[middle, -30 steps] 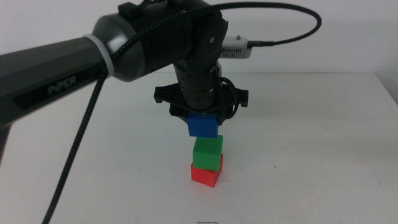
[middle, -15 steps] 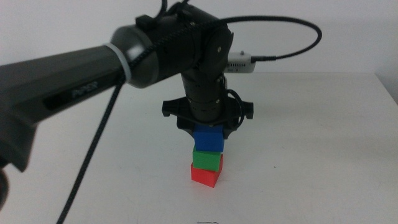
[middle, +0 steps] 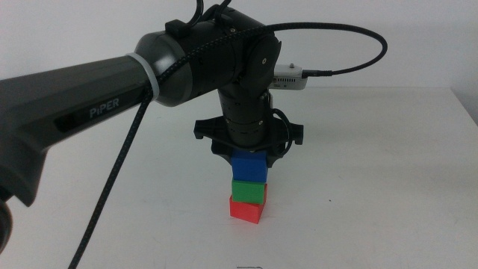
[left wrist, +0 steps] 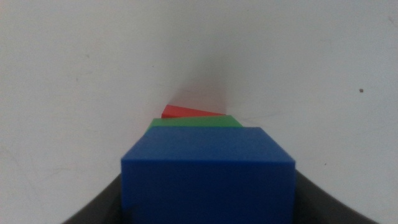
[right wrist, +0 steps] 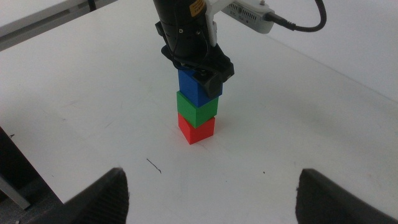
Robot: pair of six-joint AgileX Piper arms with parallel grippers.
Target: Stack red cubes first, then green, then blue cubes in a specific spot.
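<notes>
A red cube (middle: 246, 210) sits on the white table, with a green cube (middle: 249, 192) on top of it. My left gripper (middle: 249, 158) comes straight down from above and is shut on a blue cube (middle: 249, 168), which rests on the green one. In the left wrist view the blue cube (left wrist: 208, 177) fills the space between the jaws, with the green cube (left wrist: 194, 122) and the red cube (left wrist: 186, 112) below it. My right gripper (right wrist: 211, 183) is open and empty, well back from the stack (right wrist: 196, 107), and out of the middle view.
The left arm's black cable (middle: 112, 172) hangs over the left part of the table. The table's far edge (middle: 388, 88) runs behind the stack. A small dark mark (right wrist: 153, 165) lies on the tabletop near the stack.
My left gripper has lowered the blue cube from above the green cube down onto it. Over the last half second it has hardly moved.
</notes>
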